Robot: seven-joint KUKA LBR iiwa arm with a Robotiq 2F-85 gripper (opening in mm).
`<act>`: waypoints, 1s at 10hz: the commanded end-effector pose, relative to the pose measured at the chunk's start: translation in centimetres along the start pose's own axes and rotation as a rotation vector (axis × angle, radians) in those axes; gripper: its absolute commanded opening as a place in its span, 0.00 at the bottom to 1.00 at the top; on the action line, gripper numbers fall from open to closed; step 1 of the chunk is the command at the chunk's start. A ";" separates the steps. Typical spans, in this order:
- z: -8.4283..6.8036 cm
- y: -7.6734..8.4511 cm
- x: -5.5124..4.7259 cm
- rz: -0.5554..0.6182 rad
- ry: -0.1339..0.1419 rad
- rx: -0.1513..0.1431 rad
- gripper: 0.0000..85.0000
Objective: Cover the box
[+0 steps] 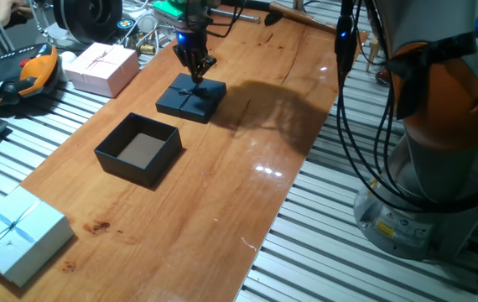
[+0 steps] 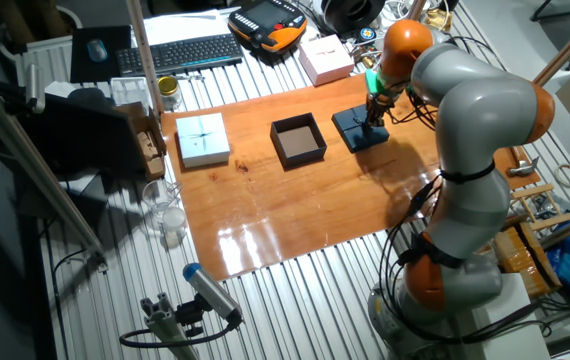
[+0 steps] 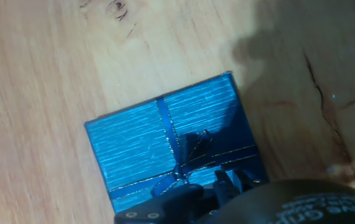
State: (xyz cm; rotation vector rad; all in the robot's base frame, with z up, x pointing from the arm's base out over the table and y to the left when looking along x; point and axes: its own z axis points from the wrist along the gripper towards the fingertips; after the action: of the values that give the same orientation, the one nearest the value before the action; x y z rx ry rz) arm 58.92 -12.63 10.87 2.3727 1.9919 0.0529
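Note:
The black box [image 1: 128, 170] stands open on the wooden table, its brownish floor showing; it also shows in the other fixed view [image 2: 278, 143]. The flat black lid [image 1: 210, 97] with a ribbon bow lies on the table just behind and to the right of the box, apart from it. My gripper [image 1: 195, 77] points straight down onto the middle of the lid. In the hand view the lid [image 3: 140, 137] looks blue, and my fingertips [image 3: 187, 194] stand close together at the bow. The lid rests flat on the table [image 1: 247, 134].
A pink gift box [image 1: 101, 67] sits at the table's far left corner. A pale blue gift box [image 1: 17, 235] lies at the near left edge. An orange-and-black pendant [image 1: 21, 75] and cables lie beyond the table. The arm's base [image 1: 440, 168] stands on the right.

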 end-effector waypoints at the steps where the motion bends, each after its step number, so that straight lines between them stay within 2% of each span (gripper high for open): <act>1: 0.0 0.0 0.0 -0.003 0.001 0.003 0.00; 3: 0.0 0.0 0.0 0.000 0.001 0.050 0.00; 6: 0.0 0.0 0.0 -0.005 -0.025 0.075 0.00; 7: 0.0 0.0 0.0 -0.024 -0.038 0.060 0.00; 10: 0.5 0.7 0.0 -0.018 -0.039 0.041 0.00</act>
State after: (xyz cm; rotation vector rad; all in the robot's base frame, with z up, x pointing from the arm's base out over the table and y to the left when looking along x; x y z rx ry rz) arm 59.60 -12.78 10.44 2.3612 2.0161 -0.0356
